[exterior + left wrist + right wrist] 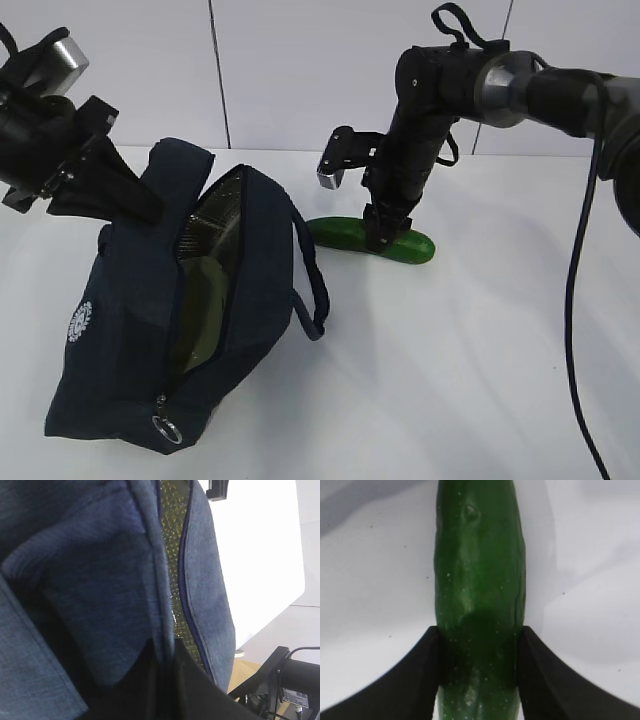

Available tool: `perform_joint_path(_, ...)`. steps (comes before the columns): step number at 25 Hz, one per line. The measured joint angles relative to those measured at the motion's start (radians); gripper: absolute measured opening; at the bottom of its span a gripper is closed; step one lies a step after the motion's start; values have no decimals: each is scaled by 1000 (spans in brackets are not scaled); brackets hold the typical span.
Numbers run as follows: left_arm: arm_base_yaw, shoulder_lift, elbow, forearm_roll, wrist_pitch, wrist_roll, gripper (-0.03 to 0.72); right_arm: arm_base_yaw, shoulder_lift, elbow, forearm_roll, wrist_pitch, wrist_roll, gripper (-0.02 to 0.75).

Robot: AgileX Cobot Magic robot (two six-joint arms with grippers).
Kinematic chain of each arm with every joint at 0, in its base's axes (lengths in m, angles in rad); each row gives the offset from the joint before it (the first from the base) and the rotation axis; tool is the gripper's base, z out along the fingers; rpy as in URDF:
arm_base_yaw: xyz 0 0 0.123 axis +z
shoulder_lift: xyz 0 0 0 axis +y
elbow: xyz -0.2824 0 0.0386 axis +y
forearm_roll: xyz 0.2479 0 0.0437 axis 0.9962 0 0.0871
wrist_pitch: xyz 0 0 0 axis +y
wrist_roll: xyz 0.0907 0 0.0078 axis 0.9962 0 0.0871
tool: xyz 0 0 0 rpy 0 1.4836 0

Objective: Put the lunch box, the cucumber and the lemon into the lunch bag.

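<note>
The navy lunch bag [110,340] lies on the white table with its zipper mouth open toward the middle. A pale green lid, the lunch box [203,305], shows inside the opening. My left gripper [140,205] is shut on the bag's upper edge and holds it up; in the left wrist view the bag's fabric [100,580] runs between the jaws of that gripper [167,667]. The dark green cucumber [345,233] lies on the table right of the bag. My right gripper [385,238] stands over it, fingers [420,675] pressed against both sides of the cucumber [480,570]. The lemon is hidden.
One loop handle [312,285] hangs off the bag's right side toward the cucumber. The metal ring pull [168,431] sits at the bag's near end. Bare white table [470,360] spreads in front of and right of the cucumber. A pale wall rises behind.
</note>
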Motion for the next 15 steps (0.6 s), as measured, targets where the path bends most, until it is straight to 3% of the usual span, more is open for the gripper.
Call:
perform_joint_path(7,0,0,0,-4,0,0,5,0,0,-134,0,119,186,339)
perform_joint_path(11,0,0,0,-6,-28,0,5,0,-13,-253,0,121,557,338)
perform_joint_path(15,0,0,0,-8,-79,0,5,0,-78,-263,15,133,899,338)
